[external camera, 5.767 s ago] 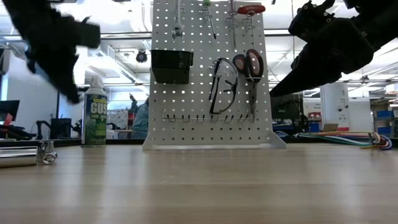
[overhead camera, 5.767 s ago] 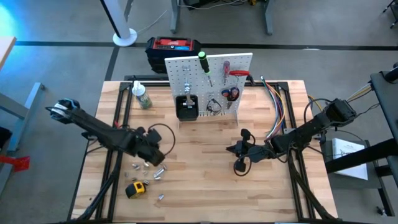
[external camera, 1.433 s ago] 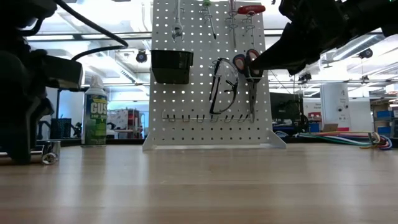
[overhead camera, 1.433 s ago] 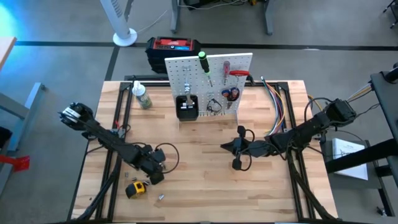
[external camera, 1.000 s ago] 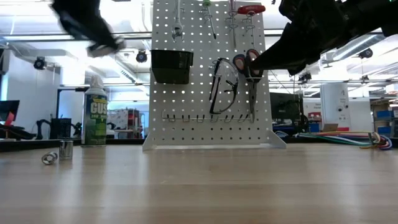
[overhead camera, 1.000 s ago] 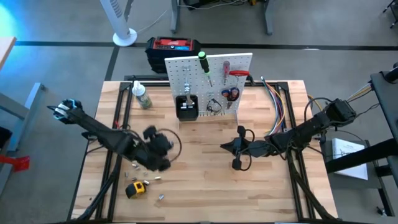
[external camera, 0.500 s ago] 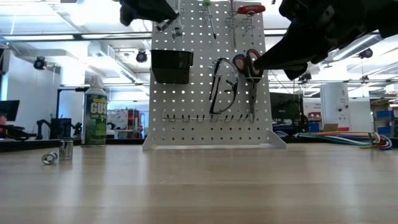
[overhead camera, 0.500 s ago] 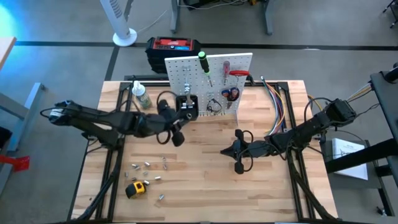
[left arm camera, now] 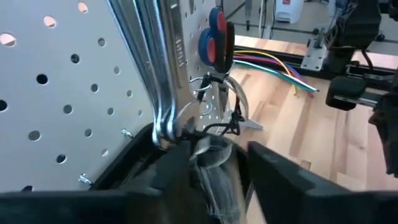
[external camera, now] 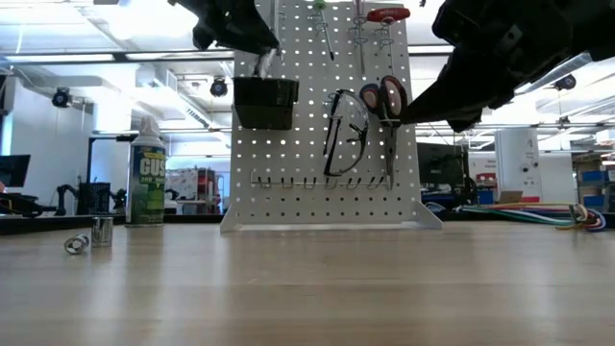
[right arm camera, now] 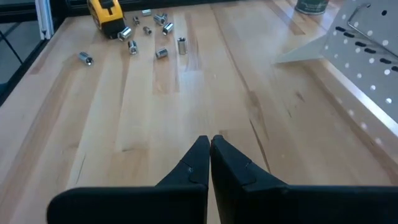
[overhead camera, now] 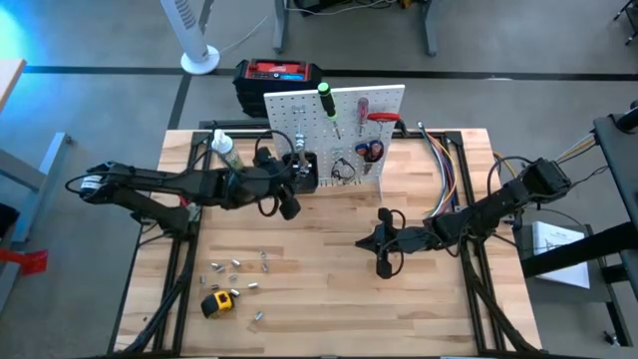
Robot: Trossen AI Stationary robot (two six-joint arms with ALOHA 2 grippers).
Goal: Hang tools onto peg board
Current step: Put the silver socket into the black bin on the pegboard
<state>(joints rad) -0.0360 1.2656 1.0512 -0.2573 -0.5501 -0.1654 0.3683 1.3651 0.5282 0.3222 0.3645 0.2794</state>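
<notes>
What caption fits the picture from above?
Left end effector reaches the black bin on the peg board; right end effector waits.

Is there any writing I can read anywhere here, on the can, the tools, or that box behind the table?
"GUS": white letters on the green label of the spray can, low view; more may be hidden around the can.
Small print lower on that label: too small to read.
Yellow tape measure: nothing legible.
Red-and-black box: nothing legible.
Engraving on the hanging wrench: blurred.
</notes>
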